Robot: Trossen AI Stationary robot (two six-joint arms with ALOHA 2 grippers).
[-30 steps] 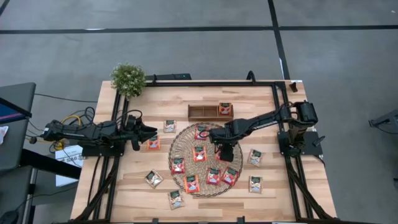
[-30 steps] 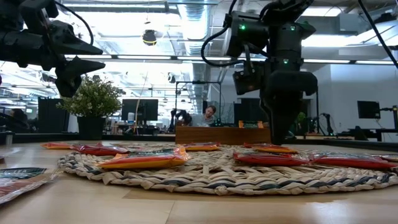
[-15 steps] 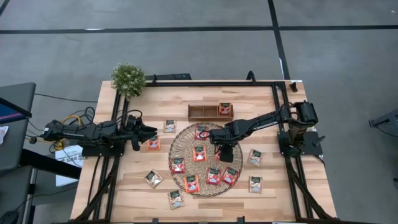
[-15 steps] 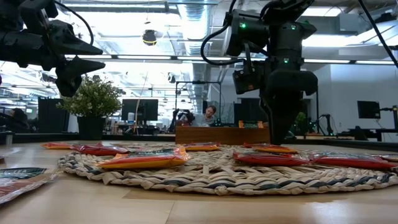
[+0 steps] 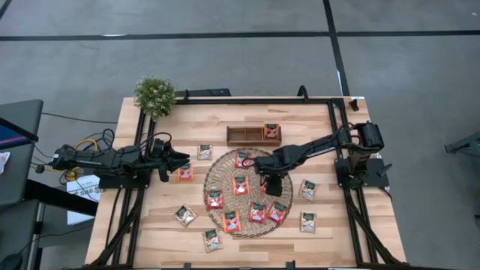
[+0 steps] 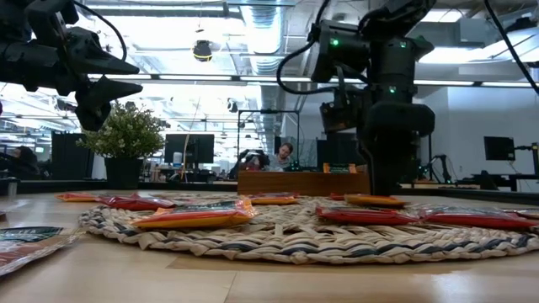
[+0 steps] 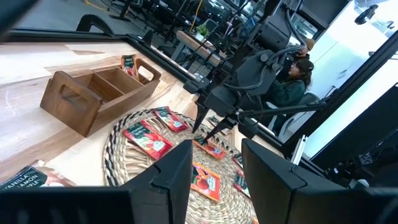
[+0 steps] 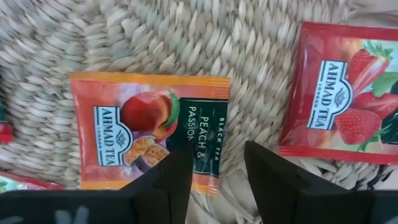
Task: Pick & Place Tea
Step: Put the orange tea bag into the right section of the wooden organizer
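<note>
From above, the right pincer (image 5: 268,182) reaches over the round woven mat (image 5: 222,169), poised above a tea sachet on the mat's right side. The left pincer (image 5: 180,160) waits over the desk (image 5: 322,135) left of the mat, fingers spread.

At desk level, sachets lie flat on the mat.

The right wrist view shows the peach sachet (image 8: 146,134) flat, lettering running sideways, between parted fingers (image 8: 174,180) not touching it; a strawberry sachet (image 8: 345,93) lies beside.
</note>
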